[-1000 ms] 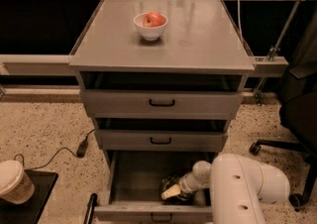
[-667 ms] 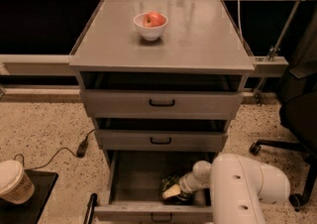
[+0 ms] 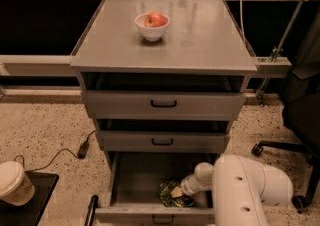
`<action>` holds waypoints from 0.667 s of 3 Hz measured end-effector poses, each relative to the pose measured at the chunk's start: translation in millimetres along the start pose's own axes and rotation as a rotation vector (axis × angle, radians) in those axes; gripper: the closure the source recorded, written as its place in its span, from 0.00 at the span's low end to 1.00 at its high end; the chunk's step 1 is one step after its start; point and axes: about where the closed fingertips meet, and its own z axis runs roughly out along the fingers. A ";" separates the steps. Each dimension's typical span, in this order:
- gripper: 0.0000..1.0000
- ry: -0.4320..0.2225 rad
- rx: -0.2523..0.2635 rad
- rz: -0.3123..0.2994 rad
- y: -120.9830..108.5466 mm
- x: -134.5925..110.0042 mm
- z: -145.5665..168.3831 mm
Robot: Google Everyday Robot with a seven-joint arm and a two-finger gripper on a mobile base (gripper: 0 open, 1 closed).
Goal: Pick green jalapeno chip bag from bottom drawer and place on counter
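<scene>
The grasp is in hand: the pincer (image 3: 177, 191) sits in the open bottom drawer (image 3: 135, 177), at the green jalapeno chip bag (image 3: 166, 196). Whether it grips cannot be told. Next likely calls for lifting the bag onto the worktop (image 3: 200, 35).

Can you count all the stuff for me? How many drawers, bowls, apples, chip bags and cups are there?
Drawers: 3 (top drawer, middle drawer, bottom drawer)
Bowls: 1 (white bowl)
Apples: 1 (red apple)
Chip bags: 1 (green jalapeno chip bag)
Cups: 1 (paper cup)
Total: 7
The gripper is down in the bottom drawer, at the chip bag.
</scene>
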 end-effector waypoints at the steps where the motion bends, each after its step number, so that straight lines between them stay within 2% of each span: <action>1: 0.84 0.000 0.000 0.000 0.1 -0.1 -0.3; 2: 1.00 -0.025 0.012 -0.042 14.4 -3.0 -16.0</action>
